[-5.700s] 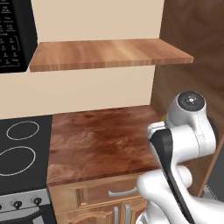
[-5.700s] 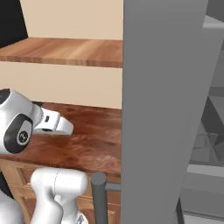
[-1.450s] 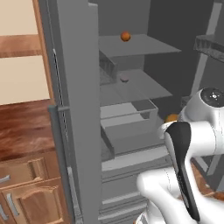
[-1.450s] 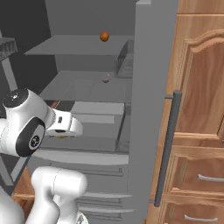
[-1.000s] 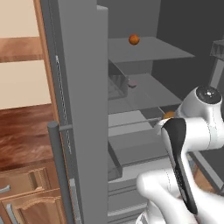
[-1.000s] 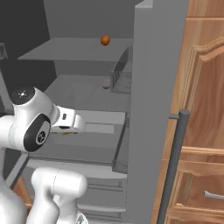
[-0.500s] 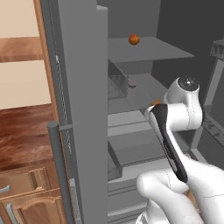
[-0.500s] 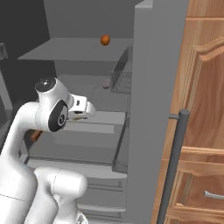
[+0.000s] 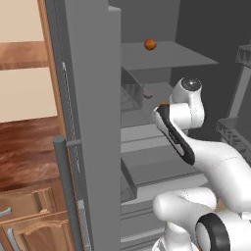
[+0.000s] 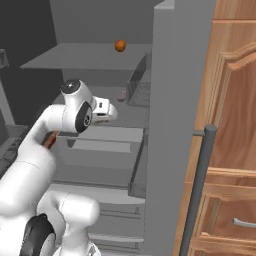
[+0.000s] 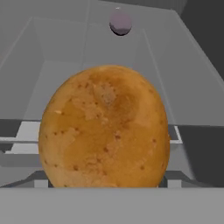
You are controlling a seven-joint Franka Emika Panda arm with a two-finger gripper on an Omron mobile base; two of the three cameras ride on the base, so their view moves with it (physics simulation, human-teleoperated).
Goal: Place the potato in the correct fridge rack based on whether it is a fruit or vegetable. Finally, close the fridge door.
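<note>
One potato (image 11: 104, 127) sits right in front of my wrist camera, pressed so close that it hides my fingertips; my jaws stand wide and, judging by how it hangs there off any shelf, they are clamped on its sides. My gripper (image 10: 111, 112) reaches into the open fridge at about the height of the second shelf. That fridge rack (image 11: 144, 52) stretches straight ahead beyond the potato, running away toward the back wall, where a small purplish ball (image 11: 120, 22) rests near the rear edge. An orange-brown round item (image 9: 150, 44) sits on the top shelf (image 9: 191, 55) above. I judge the coming move is forward and slightly down deeper onto the rack, beside the small purplish ball.
</note>
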